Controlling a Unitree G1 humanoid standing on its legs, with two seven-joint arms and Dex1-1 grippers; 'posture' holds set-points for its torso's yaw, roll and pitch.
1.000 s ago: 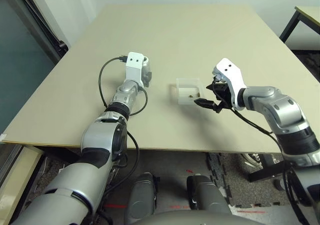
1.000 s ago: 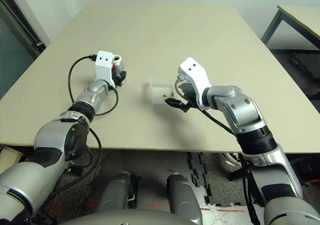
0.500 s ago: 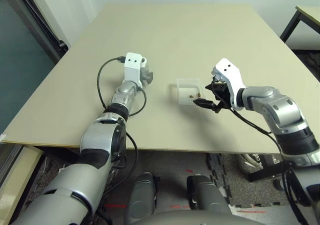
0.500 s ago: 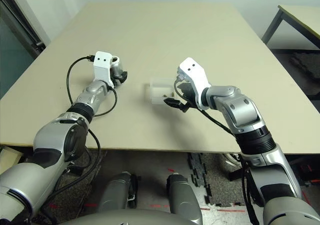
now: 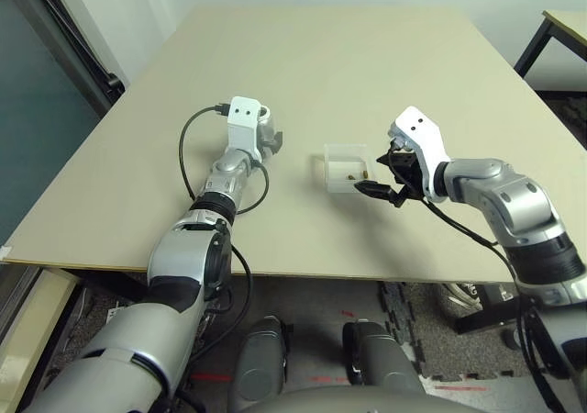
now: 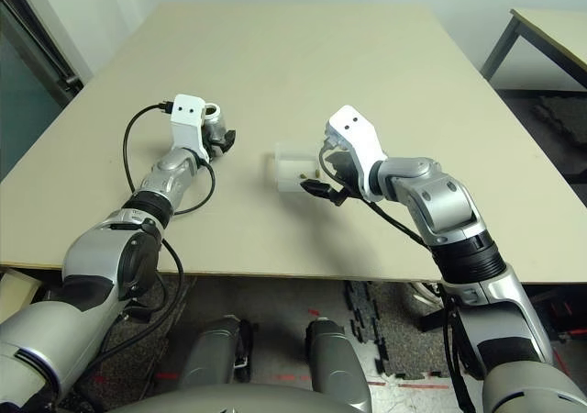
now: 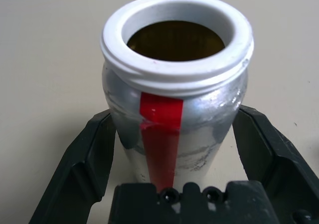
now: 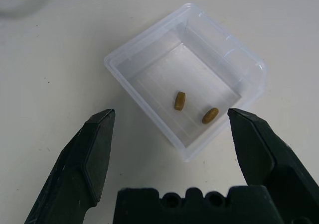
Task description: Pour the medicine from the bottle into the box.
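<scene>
The bottle (image 7: 174, 109), silvery with a red strip and a white open rim, stands upright on the table left of centre. My left gripper (image 7: 173, 117) is open around it, one black finger on each side with a small gap to its wall. The box (image 8: 184, 79), a clear shallow tray, sits near the middle of the table (image 5: 367, 64). The medicine (image 8: 180, 100) lies in it as two brown pellets. My right gripper (image 8: 170, 115) hangs open just at the box's near right side, holding nothing.
A black cable (image 5: 188, 147) loops over the table beside my left forearm. The table's front edge runs just below both arms. Another table (image 5: 561, 26) stands off the far right corner. Bare tabletop stretches behind the box and bottle.
My left gripper has opened and let go of the bottle, which now stands free between its fingers. The right arm and the box have not moved.
</scene>
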